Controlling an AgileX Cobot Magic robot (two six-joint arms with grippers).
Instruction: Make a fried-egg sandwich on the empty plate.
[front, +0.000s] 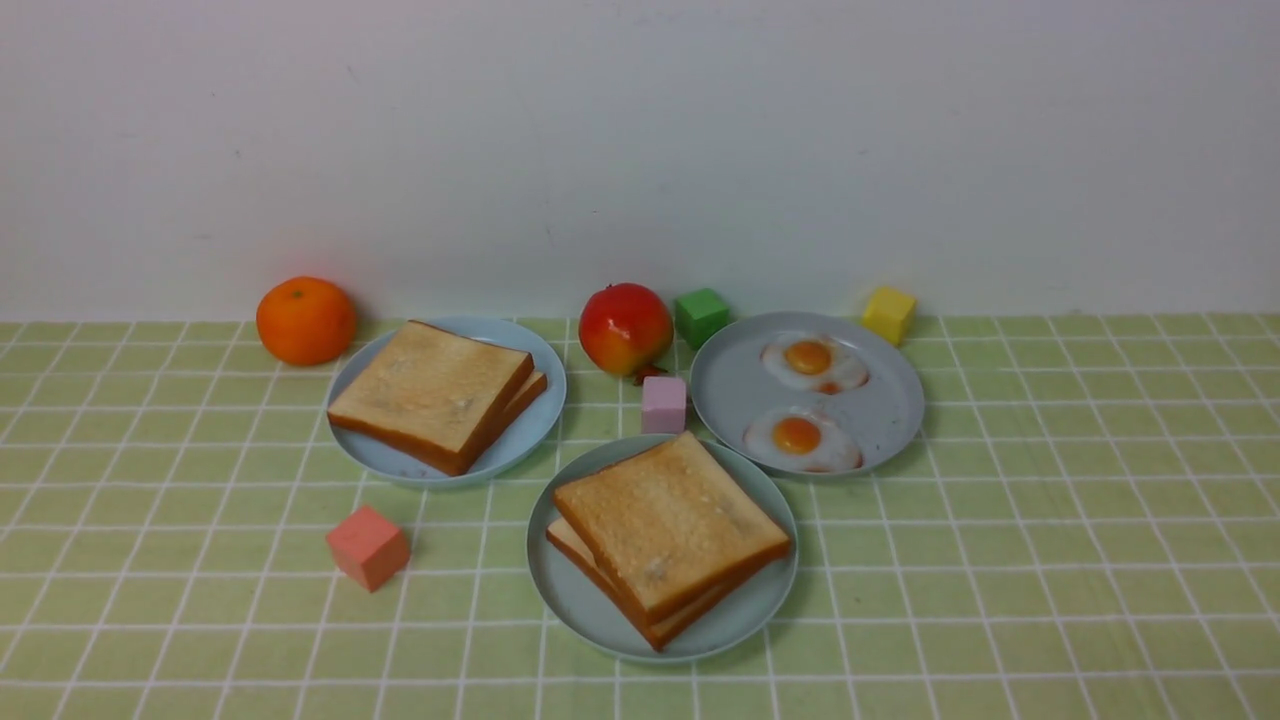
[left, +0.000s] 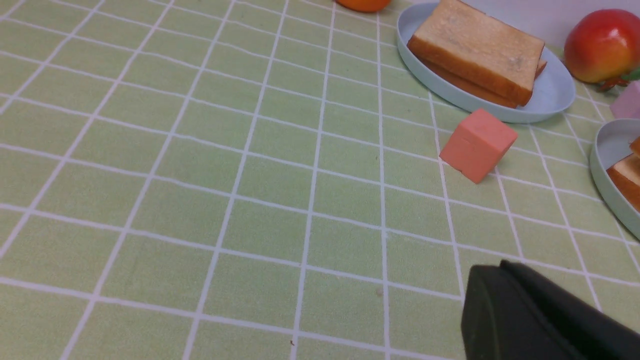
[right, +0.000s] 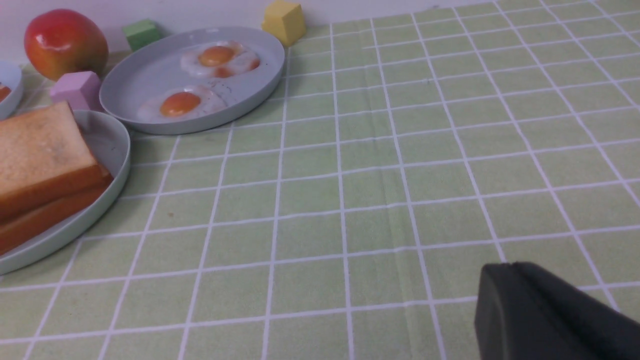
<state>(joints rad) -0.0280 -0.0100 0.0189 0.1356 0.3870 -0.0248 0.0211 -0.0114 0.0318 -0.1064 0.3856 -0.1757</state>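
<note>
The worktop (front: 1050, 520), under a green cloth with a white grid, runs back to a white wall. The mint-teal plate (front: 580, 610) lies near the front edge, about midway between the side edges, and carries the sandwich (front: 665, 530): two toast slices stacked, the upper one skewed on the lower. No egg shows between them from any view.

Behind it toward the left edge is the light blue plate (front: 500, 455) with two more toast slices (front: 430, 390), also stacked. Behind it toward the right edge is the grey-blue plate (front: 880, 410) with two fried eggs (front: 803, 438), one nearer the back edge, one nearer the front.

An orange (front: 305, 320) sits by the back edge, left of the light blue plate. A red apple (front: 626, 328) sits between the two rear plates.

A salmon cube (front: 368, 546) stands left of the mint-teal plate, well apart from it. A pink cube (front: 664, 404) sits just in front of the apple, near the mint-teal plate's rear rim. A green cube (front: 701, 316) is beside the apple, and a yellow cube (front: 889, 314) is by the grey-blue plate's rear rim.

The left pincer (left: 540, 315) and the right pincer (right: 545, 310) each show only as a dark shape at a wrist view's corner, over bare cloth; both are together, holding nothing.
</note>
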